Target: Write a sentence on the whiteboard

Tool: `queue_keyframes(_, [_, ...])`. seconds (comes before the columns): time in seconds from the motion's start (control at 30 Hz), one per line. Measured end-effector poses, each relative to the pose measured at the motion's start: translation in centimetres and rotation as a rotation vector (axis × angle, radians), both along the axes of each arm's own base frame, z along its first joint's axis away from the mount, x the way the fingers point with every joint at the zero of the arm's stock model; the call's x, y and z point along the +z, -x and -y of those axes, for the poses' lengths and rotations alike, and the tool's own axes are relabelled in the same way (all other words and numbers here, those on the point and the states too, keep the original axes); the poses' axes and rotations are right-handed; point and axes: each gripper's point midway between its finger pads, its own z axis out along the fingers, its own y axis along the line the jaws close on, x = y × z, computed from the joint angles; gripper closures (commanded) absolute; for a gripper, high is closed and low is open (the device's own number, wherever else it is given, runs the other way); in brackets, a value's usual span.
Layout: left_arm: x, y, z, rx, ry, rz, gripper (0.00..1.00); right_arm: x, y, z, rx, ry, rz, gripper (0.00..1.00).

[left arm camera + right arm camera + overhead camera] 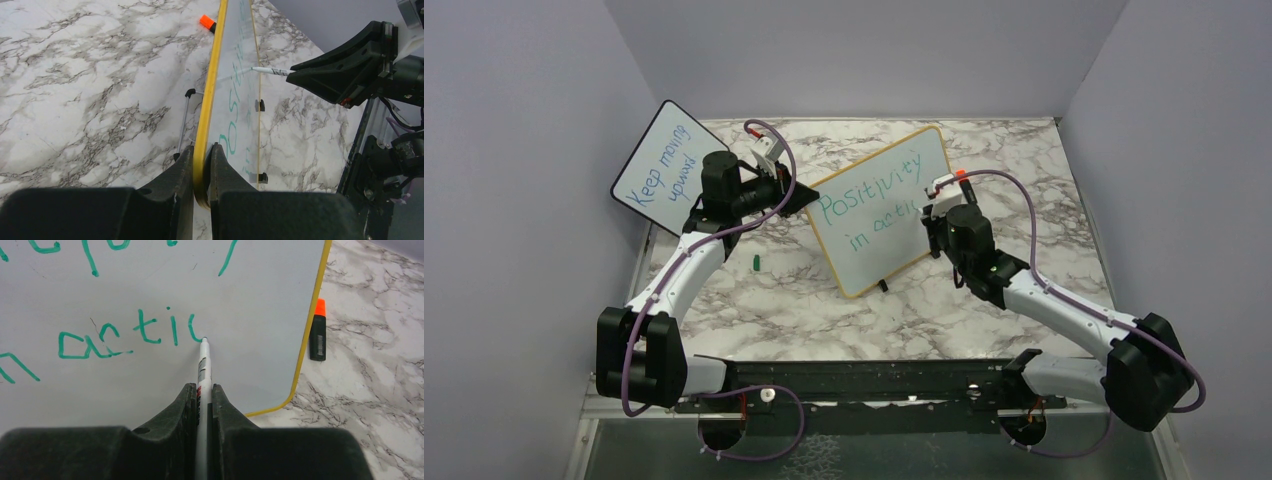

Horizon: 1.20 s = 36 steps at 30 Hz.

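the whiteboard (886, 255) stands tilted on its small black feet in the middle of the marbled tabletop (774, 305). its yellow frame is pinched at the left edge by the left hand (202, 150), whose jaws are closed narrow on the rim to steady it. the right hand (200, 390) is narrow too, clamped on a slim white marker (203, 360) whose tip touches the board face at the end of the second line. the sentence (871, 192), in green, reads "positivity" along the top line, and below it "in acti" followed by one open curved stroke (it looks like a c for now, most likely the first half of an o). so the writing looks well past its midpoint: the first line is complete. by my reckoning the second lacks the closing of that letter, one more letter to make "action", and perhaps a full stop. the bare board to the right of the tip seems room enough for that. off the board's right edge a black highlighter (317, 335) with an orange cap lies on the tabletop, just beside the frame but not touching it. a small green cap (755, 263) lies on the marble to the left of the board. a smaller dark-framed board (662, 160) with blue writing leans at the far left, beyond the left arm, and seems to play no part in the job.
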Motion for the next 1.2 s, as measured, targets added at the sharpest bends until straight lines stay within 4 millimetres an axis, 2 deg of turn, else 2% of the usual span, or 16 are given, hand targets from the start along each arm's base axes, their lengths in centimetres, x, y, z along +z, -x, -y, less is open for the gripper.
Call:
queue_keyframes(0.4, [0.0, 0.0, 0.0, 0.0, 0.0, 0.0, 1.0, 0.4, -0.8, -0.1, -0.013, -0.005, 0.033, 1.0])
queue_keyframes(1.2, [0.0, 0.0, 0.0, 0.0, -0.001, -0.002, 1.0, 1.6, -0.9, -1.5, 0.061, -0.037, 0.048, 1.0])
